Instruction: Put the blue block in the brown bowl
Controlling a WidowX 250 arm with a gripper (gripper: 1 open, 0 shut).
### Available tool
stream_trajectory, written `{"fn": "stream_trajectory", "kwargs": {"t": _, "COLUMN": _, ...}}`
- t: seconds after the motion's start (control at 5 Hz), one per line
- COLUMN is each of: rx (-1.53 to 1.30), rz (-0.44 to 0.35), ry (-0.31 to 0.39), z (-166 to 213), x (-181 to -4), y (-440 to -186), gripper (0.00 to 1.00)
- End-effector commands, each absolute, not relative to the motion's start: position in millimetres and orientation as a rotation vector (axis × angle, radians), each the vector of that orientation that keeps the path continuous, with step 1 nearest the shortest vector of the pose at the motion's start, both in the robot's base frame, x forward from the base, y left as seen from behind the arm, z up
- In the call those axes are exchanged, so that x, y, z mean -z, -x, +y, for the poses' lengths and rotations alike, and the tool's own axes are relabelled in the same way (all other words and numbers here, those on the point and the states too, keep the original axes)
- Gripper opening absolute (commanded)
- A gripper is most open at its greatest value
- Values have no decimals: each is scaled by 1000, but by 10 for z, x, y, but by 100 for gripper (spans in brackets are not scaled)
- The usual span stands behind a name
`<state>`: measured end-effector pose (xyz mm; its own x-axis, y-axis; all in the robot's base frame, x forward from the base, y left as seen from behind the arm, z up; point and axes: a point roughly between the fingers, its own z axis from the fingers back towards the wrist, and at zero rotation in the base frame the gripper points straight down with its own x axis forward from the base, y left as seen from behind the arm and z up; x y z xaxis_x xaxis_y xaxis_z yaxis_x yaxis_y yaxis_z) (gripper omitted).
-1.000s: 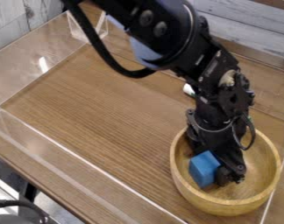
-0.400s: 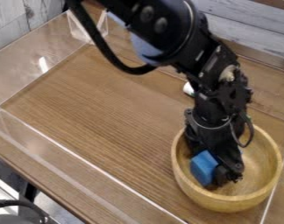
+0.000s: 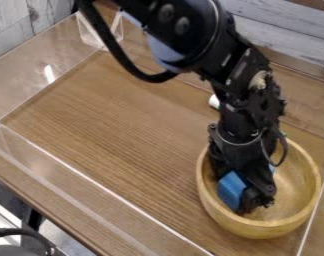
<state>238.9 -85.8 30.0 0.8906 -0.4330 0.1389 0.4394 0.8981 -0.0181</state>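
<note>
While the brown bowl (image 3: 296, 215) is sitting at the near right of the wooden table (image 3: 111, 120), the blue block (image 3: 234, 190) is lying inside it, toward its left side. The gripper (image 3: 250, 190) is pointing straight down into the bowl, its fingers standing spread wide around the block. Behind, the black arm (image 3: 192, 45) is reaching up toward the far left.

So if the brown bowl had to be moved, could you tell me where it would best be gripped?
Judging from this view, grip the brown bowl by its thick rim on the right, from above. That side is free of the gripper and the blue block.
</note>
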Motion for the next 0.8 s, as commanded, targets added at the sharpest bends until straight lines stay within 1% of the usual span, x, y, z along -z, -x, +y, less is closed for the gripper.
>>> {"fn": "stream_trajectory", "kwargs": {"t": 0.0, "rx": 432, "rz": -192, "ry": 55, "z": -839, "x": -457, "y": -2489, "gripper": 100}}
{"fn": "stream_trajectory", "kwargs": {"t": 0.4, "rx": 427, "rz": -184, "ry": 58, "z": -820, "x": -506, "y": -2488, "gripper": 100}}
{"fn": "stream_trajectory", "kwargs": {"t": 0.6, "rx": 419, "rz": -185, "ry": 53, "z": -796, "x": -572, "y": -2499, "gripper": 0}}
